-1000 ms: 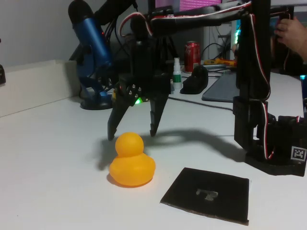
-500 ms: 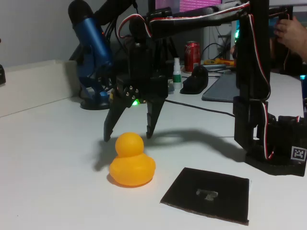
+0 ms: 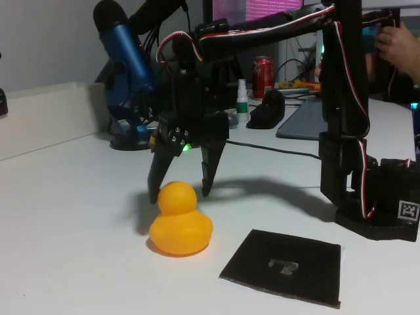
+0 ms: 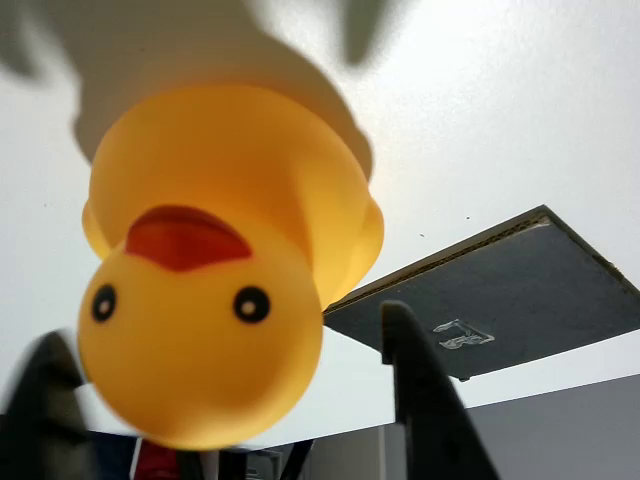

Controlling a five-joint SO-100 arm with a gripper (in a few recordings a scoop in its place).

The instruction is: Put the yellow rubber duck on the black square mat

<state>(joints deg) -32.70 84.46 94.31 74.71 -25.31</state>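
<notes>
The yellow rubber duck (image 3: 180, 223) stands upright on the white table, to the left of the black square mat (image 3: 284, 266), which lies flat with a pale grey mark at its centre. My gripper (image 3: 180, 192) hangs open just behind and above the duck's head, one fingertip on each side of it, touching nothing. In the wrist view the duck (image 4: 215, 280) looms large and close, face toward the camera, between my two dark fingers (image 4: 425, 395). The mat (image 4: 500, 295) lies off to the right, apart from the duck.
The arm's black base (image 3: 374, 197) stands at the right of the table. A blue microphone (image 3: 128, 72), a red can (image 3: 263, 73), a small bottle (image 3: 242, 100) and cables crowd the back. A person's hand (image 3: 400, 42) shows at the top right.
The gripper has come down closer around the duck's head, staying open. Duck and mat have not moved.
</notes>
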